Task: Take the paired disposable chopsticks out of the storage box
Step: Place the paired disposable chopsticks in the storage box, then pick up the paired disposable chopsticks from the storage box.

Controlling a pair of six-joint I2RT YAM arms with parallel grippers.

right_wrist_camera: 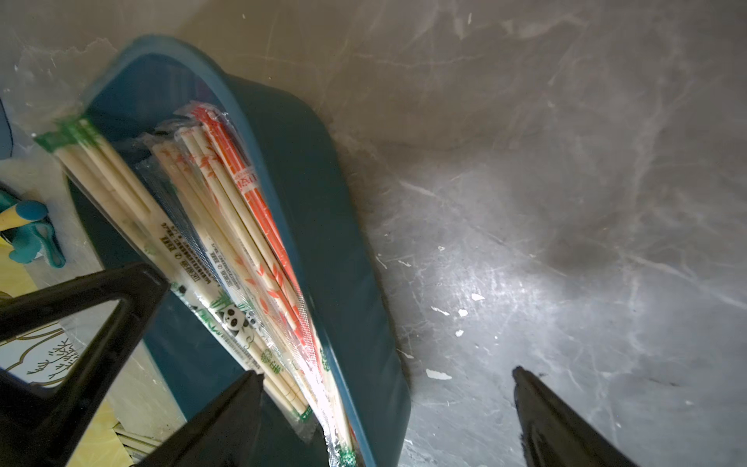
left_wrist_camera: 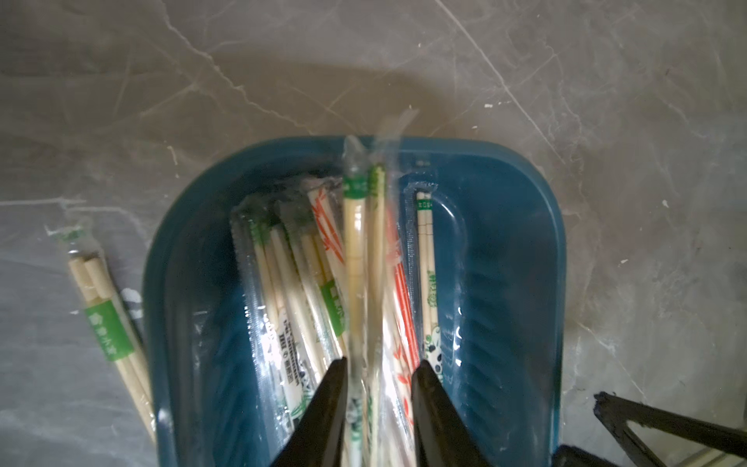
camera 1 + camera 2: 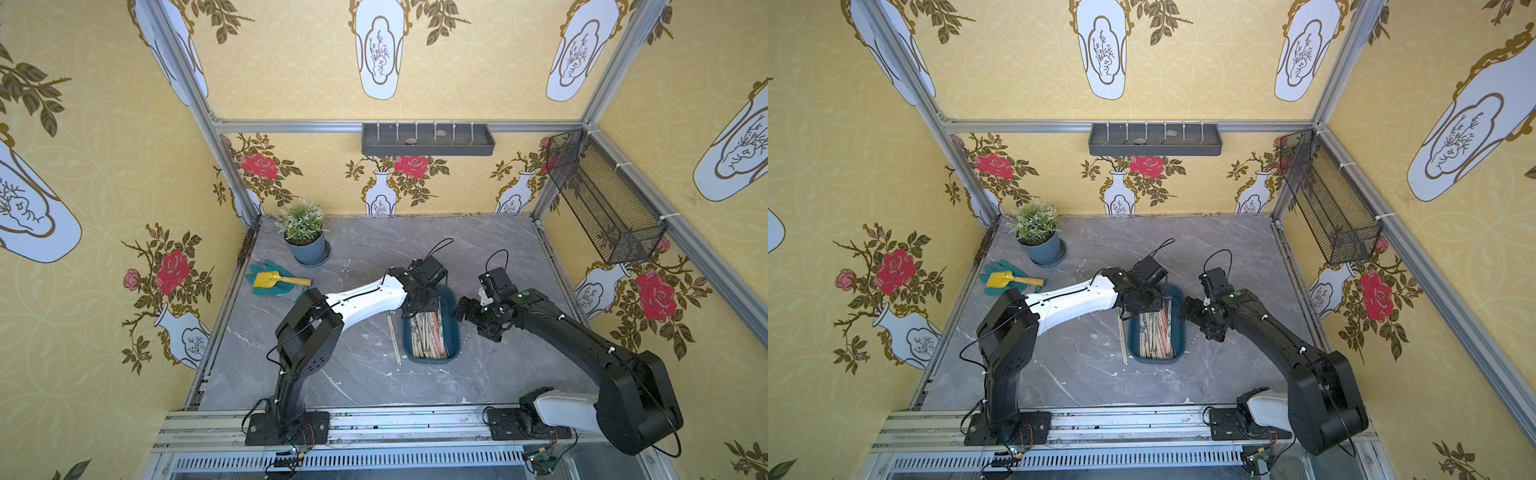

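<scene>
At the near edge, both arms are being carried on the metal front rail point(image 3: 415, 419) of the grey marbled table point(image 3: 357, 386). Further in, the storage box point(image 3: 432, 360) is being shown in both top views, lying lengthwise at mid-table. Most of the paired disposable chopsticks point(image 3: 428, 332) are being kept inside it, packed side by side along its length. A single pair point(image 3: 394, 338) with a green band is being shown flat on the table. It is lying just beside the box's left wall, parallel to it and outside the rim.

The far end of the box is being covered by the left gripper point(image 3: 419, 305), which is being pointed downward. In the left wrist view its fingers point(image 2: 323, 412) are being held somewhat apart, and two blurred sleeved pairs point(image 2: 361, 242) are being straddled between them. Whether these are being pinched cannot be told. The right gripper point(image 3: 461, 311) is being held just beside the box's right wall. Its jaws are being spread wide and are empty, with one fingertip over the box's edge and the other over the table.

Beyond, toward the left wall, a yellow trowel point(image 3: 270, 279) is being borne on a teal glove point(image 3: 259, 270). A potted plant point(image 3: 303, 228) is being shown near the far left corner. Farthest, a grey shelf point(image 3: 428, 141) is being carried on the back wall and a wire basket point(image 3: 598, 199) on the right wall.
</scene>
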